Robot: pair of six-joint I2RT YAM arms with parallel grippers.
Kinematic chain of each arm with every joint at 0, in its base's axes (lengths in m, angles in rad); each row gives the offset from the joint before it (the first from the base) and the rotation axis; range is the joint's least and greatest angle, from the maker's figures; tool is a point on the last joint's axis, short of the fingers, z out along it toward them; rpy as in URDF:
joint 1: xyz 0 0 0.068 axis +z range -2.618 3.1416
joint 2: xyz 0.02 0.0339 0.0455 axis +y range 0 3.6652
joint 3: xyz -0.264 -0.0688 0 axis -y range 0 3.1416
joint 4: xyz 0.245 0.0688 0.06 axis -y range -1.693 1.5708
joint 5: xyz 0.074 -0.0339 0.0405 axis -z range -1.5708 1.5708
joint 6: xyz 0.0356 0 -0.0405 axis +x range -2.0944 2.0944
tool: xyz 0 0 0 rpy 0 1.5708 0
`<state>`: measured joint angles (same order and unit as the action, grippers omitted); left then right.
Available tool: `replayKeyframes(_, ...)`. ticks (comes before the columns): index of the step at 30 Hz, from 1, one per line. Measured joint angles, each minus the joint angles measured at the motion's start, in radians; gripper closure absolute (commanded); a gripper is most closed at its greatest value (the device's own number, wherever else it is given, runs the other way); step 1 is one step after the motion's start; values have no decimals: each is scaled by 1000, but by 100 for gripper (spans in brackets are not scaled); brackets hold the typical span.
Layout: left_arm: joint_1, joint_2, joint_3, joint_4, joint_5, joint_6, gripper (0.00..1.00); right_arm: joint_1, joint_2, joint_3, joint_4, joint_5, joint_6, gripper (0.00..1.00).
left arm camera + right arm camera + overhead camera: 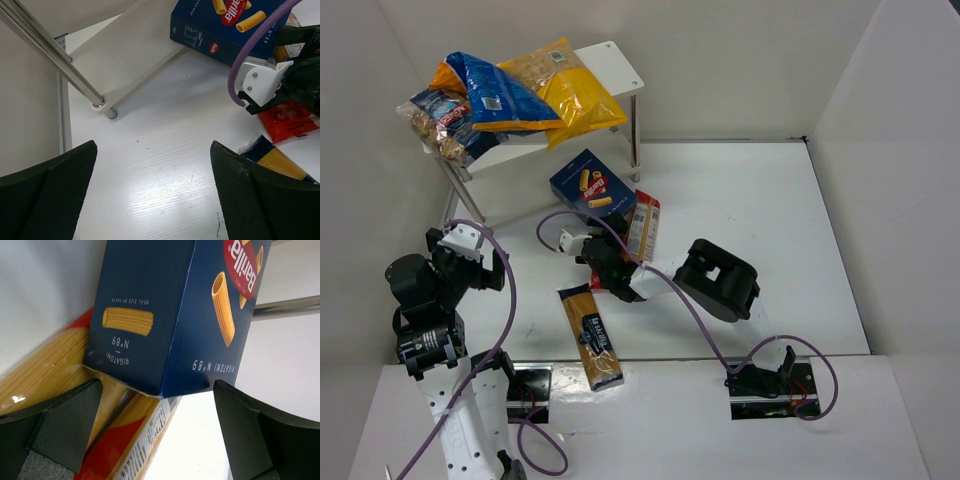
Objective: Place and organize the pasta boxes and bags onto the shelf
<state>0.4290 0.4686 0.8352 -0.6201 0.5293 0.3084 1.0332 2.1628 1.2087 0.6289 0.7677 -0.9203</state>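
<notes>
The white shelf (615,65) at the back left carries a blue bag (500,95), a yellow bag (570,90), an orange bag (445,75) and a clear bag with a blue-red label (440,120) on its top board. The dark blue box (592,187) lies partly on the shelf's lower board and partly on the two slim red and orange packets. My right gripper (592,250) is open at the blue box's (150,315) lower end, over the slim packets (125,445). The spaghetti packet (590,335) lies nearer. My left gripper (470,242) is open and empty above bare table (153,150).
The shelf's lower board (130,55) and a metal leg (50,52) are close in front of the left gripper. The right arm's purple cable (235,80) and white wrist mount (262,82) lie between the blue box (225,25) and the spaghetti packet (280,167). White walls enclose the table.
</notes>
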Motion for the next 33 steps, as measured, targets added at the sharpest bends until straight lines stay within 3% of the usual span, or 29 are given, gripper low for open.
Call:
replayKeyframes(3,0,0,0,0,0,0,0,-6,1,20,-23,-6,8,3)
replayKeyframes(7,0,0,0,0,0,0,0,-15,5,50,-48,-4,15,17)
replayKeyframes(12,0,0,0,0,0,0,0,-18,7,56,-55,8,14,28)
replayKeyframes(16,0,0,0,0,0,0,0,-21,8,76,-74,19,14,50)
replayKeyframes(18,0,0,0,0,0,0,0,-24,8,96,-91,21,24,55)
replayKeyframes(26,0,0,0,0,0,0,0,-46,15,193,-210,-2,108,68)
replayKeyframes(33,0,0,0,0,0,0,0,-138,15,395,-438,-95,262,80)
